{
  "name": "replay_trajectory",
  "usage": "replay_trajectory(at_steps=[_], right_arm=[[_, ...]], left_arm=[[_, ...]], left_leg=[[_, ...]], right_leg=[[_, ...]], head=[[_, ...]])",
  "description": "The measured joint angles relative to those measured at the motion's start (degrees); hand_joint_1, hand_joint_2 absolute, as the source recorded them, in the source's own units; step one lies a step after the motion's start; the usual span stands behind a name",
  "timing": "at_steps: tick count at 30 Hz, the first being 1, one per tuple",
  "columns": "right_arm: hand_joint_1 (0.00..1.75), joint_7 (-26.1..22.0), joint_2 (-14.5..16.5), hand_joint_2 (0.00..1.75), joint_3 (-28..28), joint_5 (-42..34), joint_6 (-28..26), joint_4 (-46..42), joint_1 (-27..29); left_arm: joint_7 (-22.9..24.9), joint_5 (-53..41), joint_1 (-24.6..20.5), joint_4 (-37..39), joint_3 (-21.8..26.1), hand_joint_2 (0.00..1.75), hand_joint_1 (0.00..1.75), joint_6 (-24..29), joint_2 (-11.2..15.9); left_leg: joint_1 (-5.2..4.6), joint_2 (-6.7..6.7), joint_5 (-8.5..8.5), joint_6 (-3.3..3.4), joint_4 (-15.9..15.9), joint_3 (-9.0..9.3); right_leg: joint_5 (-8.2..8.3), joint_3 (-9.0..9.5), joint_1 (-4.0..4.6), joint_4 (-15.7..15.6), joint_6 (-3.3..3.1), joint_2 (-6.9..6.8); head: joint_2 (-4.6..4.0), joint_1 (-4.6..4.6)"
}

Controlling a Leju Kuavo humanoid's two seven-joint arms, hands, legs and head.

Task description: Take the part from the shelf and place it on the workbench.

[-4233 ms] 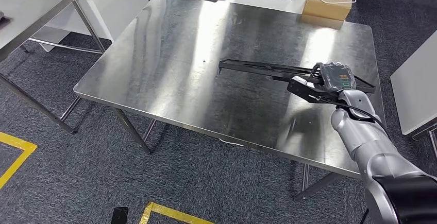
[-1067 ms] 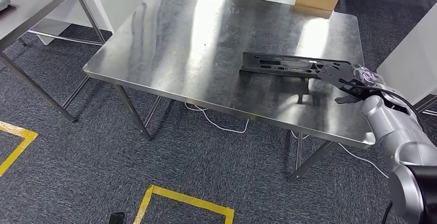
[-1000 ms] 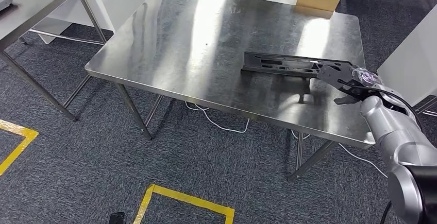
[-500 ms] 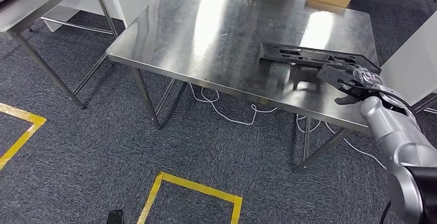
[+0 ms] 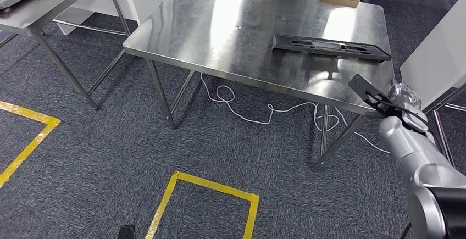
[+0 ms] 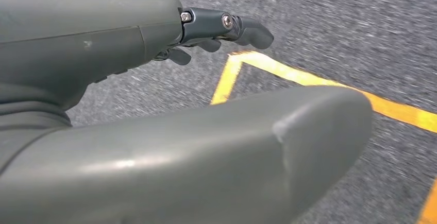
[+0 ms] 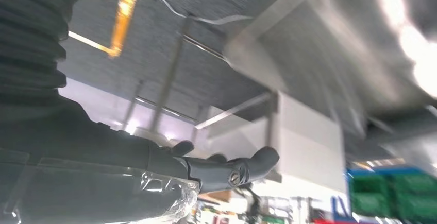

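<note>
Workshop: steel workbench (image 5: 231,35), yellow floor tape (image 5: 211,192), grey carpet (image 5: 99,156).

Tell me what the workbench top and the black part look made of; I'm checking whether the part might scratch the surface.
The workbench top looks like brushed stainless steel: silvery, with streaky bright glare and blurred reflections. The part is matte black with cut-out slots; it could be painted metal or moulded plastic, and the look leaves that open. The part lies flat near the bench's right end.

Bright glare on workbench (image 5: 220,24); wrist views blurred
</note>
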Motion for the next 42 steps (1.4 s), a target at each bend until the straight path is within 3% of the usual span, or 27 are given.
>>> replay_trajectory(at_steps=[2, 3, 4, 6, 8, 9, 11, 13, 14, 16, 17, 18, 20, 21, 23, 24, 25, 26, 28, 30, 34, 35, 36, 38, 39, 40, 42], right_arm=[[0.00, 0.5, -0.1, 1.75, -0.4, 0.0, -0.6, 0.1, 1.6], [0.00, 0.6, -0.2, 1.75, -0.7, 0.0, -0.9, 0.2, 2.2], [0.00, 0.7, -0.3, 1.75, -1.0, -0.1, -1.2, 0.2, 2.6], [0.00, 0.8, -0.6, 1.75, -1.4, -0.1, -2.0, 0.2, 3.5], [0.00, 0.9, -0.7, 1.75, -1.7, -0.1, -2.6, 0.4, 4.8], [0.00, 0.9, -0.7, 1.75, -1.9, -0.1, -2.8, 0.5, 5.6], [0.00, 1.0, -0.6, 1.75, -2.2, -0.3, -3.2, 0.8, 7.1], [0.00, 1.3, -0.5, 1.75, -2.6, -0.5, -4.1, 1.0, 8.4], [0.00, 1.4, -0.4, 1.75, -2.9, -0.7, -4.6, 1.1, 9.1], [0.00, 1.5, 0.0, 1.75, -3.5, -1.1, -5.4, 1.3, 10.9], [0.00, 1.5, 0.3, 1.75, -3.9, -1.4, -5.7, 1.4, 11.7], [0.00, 1.5, 0.6, 1.75, -4.3, -1.6, -5.9, 1.4, 12.3], [0.00, 1.5, 1.0, 1.75, -5.1, -2.2, -6.7, 1.4, 13.3], [0.00, 1.5, 1.2, 1.75, -5.6, -2.6, -7.1, 1.5, 14.0], [0.00, 1.3, 1.9, 1.75, -6.8, -3.7, -7.9, 1.6, 15.8], [0.00, 1.2, 2.3, 1.75, -7.4, -4.2, -8.1, 1.6, 16.9], [0.00, 1.1, 2.8, 1.75, -8.0, -4.6, -8.3, 1.7, 18.0], [0.00, 1.1, 3.4, 1.75, -8.5, -5.0, -8.4, 1.8, 19.2], [0.00, 1.3, 4.6, 1.75, -9.7, -6.0, -8.3, 2.1, 21.7], [0.00, 1.8, 5.3, 1.75, -10.6, -7.0, -8.2, 2.3, 23.7], [0.00, 2.0, 5.8, 1.75, -11.4, -7.5, -8.2, 2.5, 25.1], [0.00, 2.1, 6.2, 1.75, -12.3, -8.1, -8.2, 2.6, 26.6], [0.00, 1.8, 7.0, 1.75, -14.0, -9.3, -8.2, 2.9, 29.2], [0.00, 1.1, 9.3, 1.75, -18.4, -12.2, -7.9, 3.7, 35.7], [0.00, 0.7, 10.2, 1.75, -20.3, -13.1, -7.7, 4.0, 38.2], [0.00, 0.5, 11.0, 1.75, -21.4, -13.6, -7.5, 4.3, 39.9], [0.00, 0.2, 12.1, 1.75, -22.8, -14.2, -6.9, 4.8, 42.1]], left_arm=[[0.0, 0.0, 0.0, 0.0, 0.1, 0.00, 0.00, 0.0, 0.0], [0.0, 0.0, -0.1, 0.0, 0.1, 0.00, 0.00, 0.0, -0.1], [0.0, -0.1, -0.2, 0.0, 0.2, 0.00, 0.00, 0.1, -0.1], [0.0, -0.2, -0.3, 0.0, 0.2, 0.00, 0.00, 0.1, -0.2], [0.0, -0.2, -0.3, 0.0, 0.3, 0.00, 0.00, 0.1, -0.1], [0.0, -0.2, -0.3, 0.0, 0.3, 0.00, 0.00, 0.1, -0.1], [0.0, -0.2, -0.4, 0.0, 0.3, 0.00, 0.00, 0.1, -0.1], [0.0, -0.2, -0.3, 0.0, 0.3, 0.00, 0.00, 0.2, -0.1], [0.0, -0.2, -0.3, 0.0, 0.3, 0.00, 0.00, 0.2, -0.2], [0.0, -0.2, -0.2, 0.0, 0.4, 0.00, 0.00, 0.2, -0.2], [0.0, -0.2, -0.2, 0.0, 0.4, 0.00, 0.00, 0.2, -0.2], [0.0, -0.2, -0.3, 0.0, 0.4, 0.00, 0.00, 0.2, -0.3], [-0.1, -0.3, -0.3, 0.0, 0.5, 0.00, 0.00, 0.2, -0.4], [-0.1, -0.3, -0.2, 0.0, 0.6, 0.00, 0.00, 0.3, -0.5], [-0.2, -0.4, -0.1, 0.0, 0.8, 0.00, 0.00, 0.3, -0.6], [-0.2, -0.5, 0.0, 0.0, 0.9, 0.00, 0.00, 0.3, -0.6], [-0.2, -0.5, 0.1, 0.0, 1.0, 0.00, 0.00, 0.3, -0.5], [-0.2, -0.6, 0.2, 0.0, 1.1, 0.00, 0.00, 0.2, -0.5], [-0.2, -0.8, 0.3, 0.0, 1.2, 0.00, 0.00, 0.1, -0.3], [-0.2, -1.1, 0.3, 0.0, 1.2, 0.00, 0.00, 0.1, -0.2], [-0.2, -1.2, 0.3, 0.0, 1.2, 0.00, 0.00, 0.1, -0.2], [-0.2, -1.4, 0.3, 0.0, 1.3, 0.00, 0.00, 0.1, -0.1], [-0.1, -1.7, 0.1, 0.0, 1.3, 0.00, 0.00, 0.0, -0.1], [-0.1, -2.5, -0.2, 0.0, 1.3, 0.00, 0.00, -0.2, -0.1], [-0.1, -2.7, -0.3, 0.0, 1.3, 0.00, 0.00, -0.3, -0.1], [-0.1, -2.9, -0.3, 0.0, 1.3, 0.00, 0.00, -0.4, -0.1], [0.0, -3.1, -0.3, 0.0, 1.3, 0.00, 0.00, -0.4, -0.1]], left_leg=[[1.00, 0.12, 2.67, -1.14, -1.8, 3.63], [1.27, 0.03, 2.42, -1.78, -4.9, 6.39], [1.34, -0.18, 1.47, -1.84, -8.1, 8.65], [0.79, -0.52, -0.63, -0.99, -11.9, 10.58], [0.24, -0.40, 0.17, 0.96, -12.7, 9.89], [0.06, -0.30, 0.93, 1.93, -12.9, 9.42], [-0.01, -0.11, 2.74, 3.39, -13.3, 7.84], [-0.24, -0.12, 4.49, 3.84, -13.4, 5.72], [-0.34, -0.11, 5.35, 3.86, -13.4, 4.66], [-0.45, -0.10, 7.07, 3.70, -13.4, 2.59], [-0.49, -0.09, 7.89, 3.55, -13.4, 1.69], [-0.50, -0.04, 8.65, 3.36, -13.4, 0.98], [-0.53, 0.14, 10.06, 2.72, -13.8, 0.33], [-0.40, 0.26, 10.74, 2.30, -14.2, 0.39], [-0.18, 0.36, 12.23, 1.35, -15.6, 0.75], [-0.07, 0.33, 12.07, 1.01, -15.9, 0.68], [-0.05, 0.30, 10.57, 0.77, -15.3, 0.44], [-0.02, 0.26, 7.86, 0.59, -13.5, 0.01], [0.07, 0.20, 1.57, 0.19, -7.0, -0.92], [0.13, 0.18, -0.84, -0.22, -1.6, -1.40], [0.21, 0.19, -0.15, -0.41, 0.1, -0.91], [0.40, 0.20, 1.21, -0.58, -1.4, 1.16], [0.49, -0.05, 1.38, -0.68, -4.7, 4.25], [0.30, -0.40, 1.17, 0.39, -11.6, 9.57], [0.05, -0.47, 0.33, 1.39, -13.6, 10.31], [-0.13, -0.26, 0.81, 2.50, -14.0, 9.86], [-0.22, 0.14, 2.00, 3.58, -14.3, 8.85]], right_leg=[[1.14, -2.04, -0.60, 0.8, 1.00, -0.06], [1.55, -3.13, -0.73, 1.4, 1.53, -0.05], [1.89, -4.03, -0.73, 2.1, 1.98, -0.06], [2.73, -5.09, -0.35, 2.7, 3.09, -0.08], [3.60, -5.40, -0.38, 2.4, 4.28, -0.11], [3.00, -5.87, -0.60, 2.7, 4.46, -0.08], [-1.38, -7.85, -0.94, 6.9, 3.88, 0.03], [-6.67, -9.95, -0.90, 14.4, 3.36, 0.25], [-7.76, -10.17, -0.80, 17.7, 3.55, 0.41], [-6.77, -8.07, -0.50, 19.8, 4.42, 0.65], [-5.75, -5.47, -0.32, 17.9, 4.61, 0.69], [-5.78, -2.04, -0.01, 14.3, 4.23, 0.67], [-7.91, 4.11, 0.80, 5.9, 2.73, 0.53], [-8.97, 5.56, 1.17, 3.2, 1.92, 0.48], [-8.19, 5.59, 1.35, 1.3, 0.94, 0.38], [-7.20, 5.58, 1.04, 0.7, 0.51, 0.34], [-6.05, 5.36, 0.70, 0.1, 0.05, 0.29], [-4.96, 5.00, 0.27, -0.3, -0.28, 0.24], [-3.48, 3.64, 0.16, -0.3, -0.70, 0.17], [-2.65, 2.58, 0.21, -0.2, -0.63, 0.04], [-2.16, 1.89, 0.22, -0.1, -0.44, -0.07], [-1.81, 1.19, 0.12, 0.2, -0.18, -0.13], [-1.37, 0.11, 0.20, 0.8, 0.24, -0.18], [-0.30, -2.06, 0.51, 2.1, 1.58, -0.25], [-0.20, -2.89, 0.64, 2.7, 2.09, -0.22], [-0.95, -3.64, 0.55, 3.7, 2.31, -0.12], [-4.81, -5.93, 0.12, 8.6, 1.94, 0.15]], head=[[0.00, -0.03], [0.00, -0.12], [0.00, -0.13], [0.00, 0.04], [0.00, 0.31], [0.00, 0.36], [0.00, 0.57], [0.00, 0.72], [0.00, 0.67], [0.00, 0.77], [0.00, 0.82], [0.00, 0.91], [0.00, 0.89], [0.00, 0.86], [0.00, 0.94], [0.00, 0.96], [0.00, 0.94], [0.00, 0.85], [0.00, 0.68], [0.00, 0.67], [0.00, 0.67], [0.00, 0.65], [0.00, 0.70], [0.00, 0.81], [0.00, 0.88], [0.00, 0.94], [0.00, 1.06]])
